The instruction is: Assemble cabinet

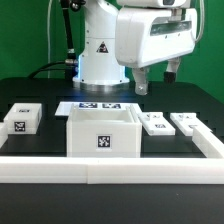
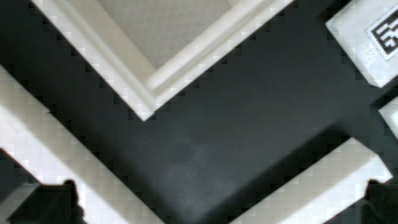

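The cabinet box (image 1: 103, 131) is a large open white box with a square tag on its front, standing mid-table. Two flat white door panels (image 1: 155, 123) (image 1: 185, 122) lie at its right in the exterior view. A small tagged block (image 1: 22, 118) lies at its left. My gripper (image 1: 156, 80) hangs open and empty above the table, in front of the panels and clear of every part. In the wrist view a corner of the box's white rim (image 2: 151, 85) points toward my gripper (image 2: 217, 212), with black table between. A tagged white part (image 2: 377, 30) shows at the edge. Both fingertips (image 2: 54, 205) stand far apart.
The marker board (image 1: 100, 105) lies behind the box. The white robot base (image 1: 100, 55) stands at the back. A long white rail (image 1: 110, 162) edges the table's front and sides. White bands (image 2: 27, 130) cross the wrist view; I cannot tell what they are.
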You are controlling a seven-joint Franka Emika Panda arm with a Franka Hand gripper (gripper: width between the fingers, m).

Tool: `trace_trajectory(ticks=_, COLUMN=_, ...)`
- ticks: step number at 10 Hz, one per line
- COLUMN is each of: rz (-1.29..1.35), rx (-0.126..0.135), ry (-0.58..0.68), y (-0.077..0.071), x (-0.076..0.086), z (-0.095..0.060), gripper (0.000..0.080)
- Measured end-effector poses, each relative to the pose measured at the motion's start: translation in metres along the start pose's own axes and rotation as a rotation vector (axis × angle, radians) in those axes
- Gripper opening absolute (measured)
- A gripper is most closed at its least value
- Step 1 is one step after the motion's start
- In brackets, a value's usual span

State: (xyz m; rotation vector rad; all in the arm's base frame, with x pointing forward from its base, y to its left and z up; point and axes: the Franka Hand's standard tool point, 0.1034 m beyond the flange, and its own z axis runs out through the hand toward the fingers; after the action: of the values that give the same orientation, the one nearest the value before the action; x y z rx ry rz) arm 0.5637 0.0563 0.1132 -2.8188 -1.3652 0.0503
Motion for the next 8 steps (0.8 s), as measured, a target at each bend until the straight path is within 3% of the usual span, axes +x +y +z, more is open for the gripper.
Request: trace_trajectory(ticks=8, rz=-0.015, rx=-0.002, ry=0.000, y=0.0011, x=-0.0012, z=-0.0002, gripper=0.0798)
